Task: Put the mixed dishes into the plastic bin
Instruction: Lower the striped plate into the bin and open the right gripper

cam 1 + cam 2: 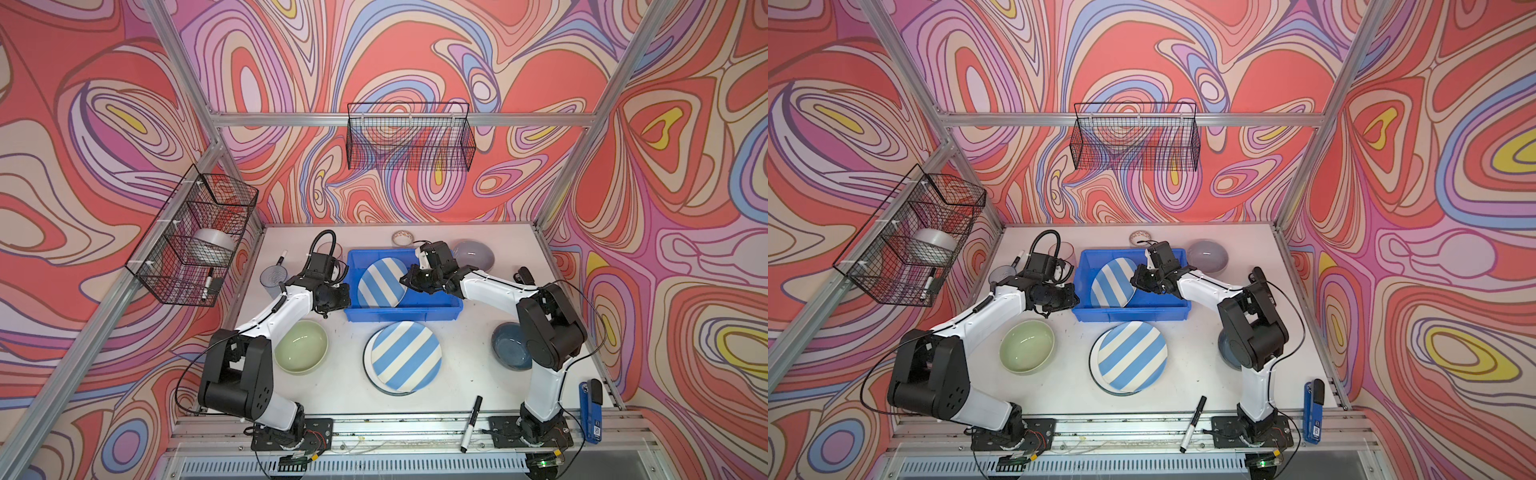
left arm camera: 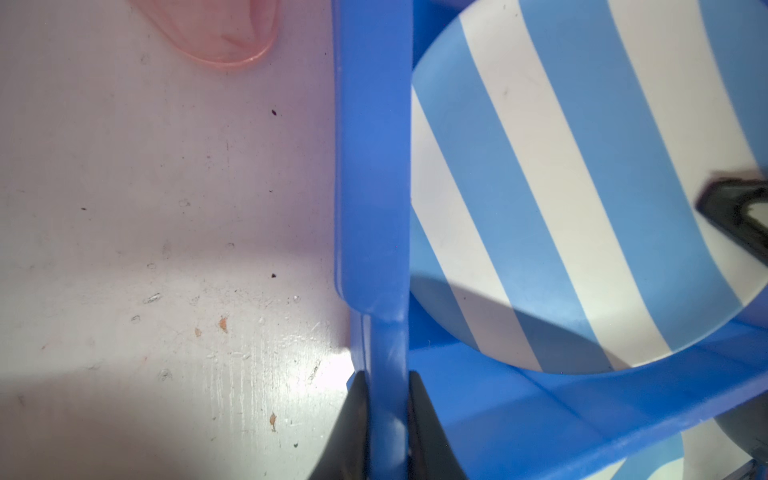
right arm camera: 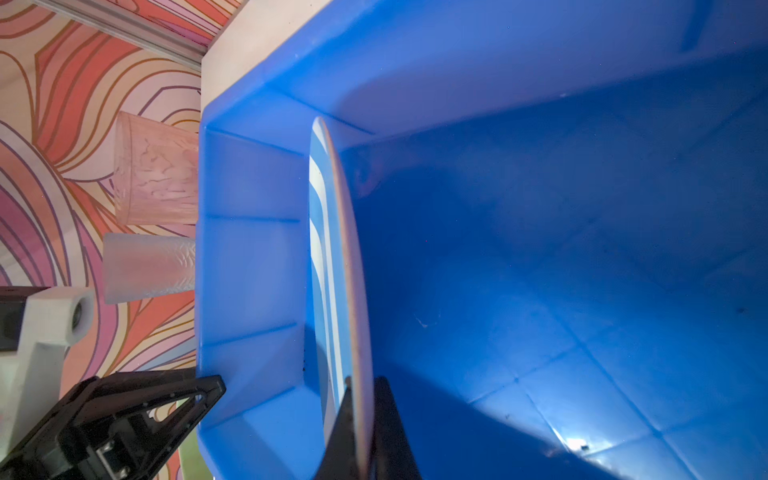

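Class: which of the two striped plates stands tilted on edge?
The striped plate in the blue bin, pinched at its rim by the right tool; the other striped plate lies flat, outside the bin.

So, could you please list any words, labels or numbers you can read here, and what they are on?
No text can be read in any view.
Label on the blue tool: too small and blurred to read.
Print on the marker: too small to read.

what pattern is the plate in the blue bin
Broad blue-and-white stripes on the plate, clearest in the left wrist view.
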You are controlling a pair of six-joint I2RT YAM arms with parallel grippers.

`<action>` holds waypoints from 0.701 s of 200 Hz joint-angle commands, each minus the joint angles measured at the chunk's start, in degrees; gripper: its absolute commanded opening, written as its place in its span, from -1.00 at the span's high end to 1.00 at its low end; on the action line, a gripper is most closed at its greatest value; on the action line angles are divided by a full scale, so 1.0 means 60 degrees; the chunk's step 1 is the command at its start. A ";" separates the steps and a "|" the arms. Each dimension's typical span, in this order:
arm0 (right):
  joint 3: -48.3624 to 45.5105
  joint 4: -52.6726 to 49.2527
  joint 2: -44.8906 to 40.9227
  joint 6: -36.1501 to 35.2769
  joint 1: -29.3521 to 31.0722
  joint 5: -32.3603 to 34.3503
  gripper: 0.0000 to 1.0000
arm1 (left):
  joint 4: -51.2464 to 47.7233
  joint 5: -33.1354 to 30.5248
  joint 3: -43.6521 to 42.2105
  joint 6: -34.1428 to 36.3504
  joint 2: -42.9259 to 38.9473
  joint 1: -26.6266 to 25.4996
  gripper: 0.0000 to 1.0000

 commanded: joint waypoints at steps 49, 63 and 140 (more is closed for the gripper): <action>-0.0299 0.0566 0.0576 0.0005 -0.0001 -0.0687 1.00 | -0.0351 0.0428 0.0205 0.0323 0.0338 0.0030 0.65; -0.0314 0.0552 0.0658 -0.0016 0.0003 -0.0712 1.00 | -0.0352 0.0453 0.0206 0.0338 0.0341 0.0031 0.65; 0.0048 -0.0699 0.0791 -0.0896 0.0062 -0.0084 0.51 | -0.0432 0.0402 0.0236 0.0382 0.0207 0.0030 0.64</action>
